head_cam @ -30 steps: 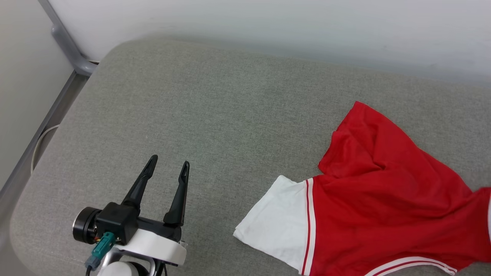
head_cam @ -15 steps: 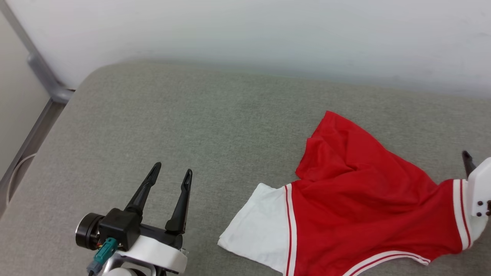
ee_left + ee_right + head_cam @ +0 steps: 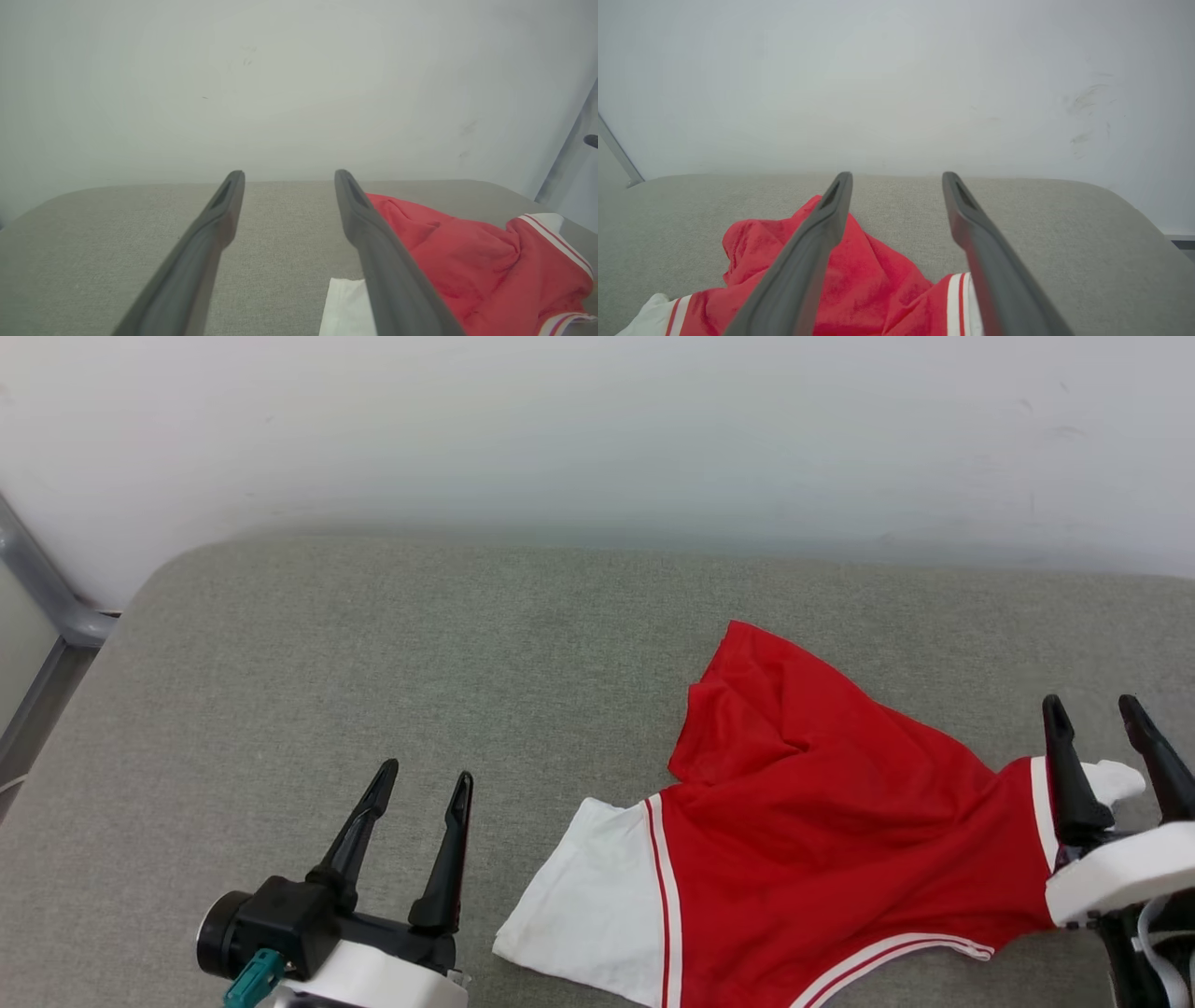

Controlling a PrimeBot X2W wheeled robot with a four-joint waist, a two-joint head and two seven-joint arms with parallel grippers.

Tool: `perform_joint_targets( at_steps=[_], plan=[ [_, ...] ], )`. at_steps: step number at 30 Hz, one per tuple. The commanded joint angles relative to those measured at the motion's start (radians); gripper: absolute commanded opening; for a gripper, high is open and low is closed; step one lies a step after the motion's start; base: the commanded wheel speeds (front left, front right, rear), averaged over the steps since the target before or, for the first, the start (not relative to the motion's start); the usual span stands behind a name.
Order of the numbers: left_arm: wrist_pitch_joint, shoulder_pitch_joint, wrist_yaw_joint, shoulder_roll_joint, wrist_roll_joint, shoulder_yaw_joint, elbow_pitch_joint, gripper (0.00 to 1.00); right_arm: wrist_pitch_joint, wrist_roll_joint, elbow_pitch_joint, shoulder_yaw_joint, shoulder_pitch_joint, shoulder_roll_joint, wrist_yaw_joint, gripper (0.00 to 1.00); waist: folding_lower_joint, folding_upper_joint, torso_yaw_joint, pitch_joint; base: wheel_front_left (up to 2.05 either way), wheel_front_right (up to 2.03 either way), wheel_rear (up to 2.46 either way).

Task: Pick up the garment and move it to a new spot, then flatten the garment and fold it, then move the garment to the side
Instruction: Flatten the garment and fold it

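Grey cushion [image 3: 467, 644] holds the rumpled garment [image 3: 822, 821]; beside it, our left gripper [image 3: 426, 771] and right gripper [image 3: 1090, 702] (both spread) could snag doubled folds.

The head camera has swung right, bringing the right tool [image 3: 1091, 706] into view.

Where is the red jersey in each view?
Head view: jersey at lower right, on the grey cushion.
Left wrist view: jersey lower right, past the fingers.
Right wrist view: jersey lower left to centre, behind the fingers.
Shared landmark: the cushion's far edge against the white wall.
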Motion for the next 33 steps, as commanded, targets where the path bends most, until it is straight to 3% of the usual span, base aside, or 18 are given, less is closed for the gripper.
perform_joint_targets(
  at_steps=[1, 10, 13, 17, 24, 29, 33],
  plan=[
    [-0.002, 0.018, -0.002, -0.004, -0.010, 0.006, -0.004, 1.00, -0.028, 0.008, -0.013, -0.003, 0.022, 0.016, -0.001, 1.00, 0.0001, -0.0001, -0.003, 0.003, 0.00, 0.00, 0.00],
    [-0.002, 0.007, -0.002, 0.006, -0.040, -0.046, 0.023, 1.00, -0.096, -0.004, -0.031, -0.012, 0.069, 0.051, -0.001, 1.00, 0.0001, -0.0001, -0.020, 0.040, 0.00, 0.00, 0.00],
    [0.011, -0.017, -0.002, 0.047, -0.063, -0.082, 0.037, 1.00, -0.080, -0.008, -0.029, -0.031, 0.057, 0.047, -0.001, 1.00, 0.0001, -0.0001, -0.024, 0.061, 0.00, 0.00, 0.00],
    [0.177, -0.052, -0.001, 0.108, -0.087, -0.132, 0.051, 1.00, -0.080, -0.017, -0.024, -0.046, 0.052, 0.050, -0.001, 1.00, 0.0001, -0.0001, -0.025, 0.088, 0.00, 0.00, 0.00],
    [0.607, -0.016, 0.016, 0.163, -0.175, -0.163, -0.003, 1.00, -0.088, -0.018, -0.018, -0.037, 0.042, 0.059, -0.001, 1.00, 0.0001, -0.0001, -0.037, 0.130, 0.00, 0.00, 0.00],
    [0.733, 0.001, 0.034, 0.188, -0.192, -0.170, -0.042, 1.00, -0.093, -0.016, -0.010, -0.031, 0.033, 0.062, -0.001, 1.00, 0.0001, -0.0001, -0.048, 0.150, 0.00, 0.00, 0.00],
    [0.770, -0.005, 0.053, 0.199, -0.178, -0.176, -0.042, 1.00, -0.100, -0.012, -0.004, -0.027, 0.025, 0.062, -0.001, 1.00, 0.0001, -0.0001, -0.058, 0.171, 0.00, 0.00, 0.00]
  ],
)
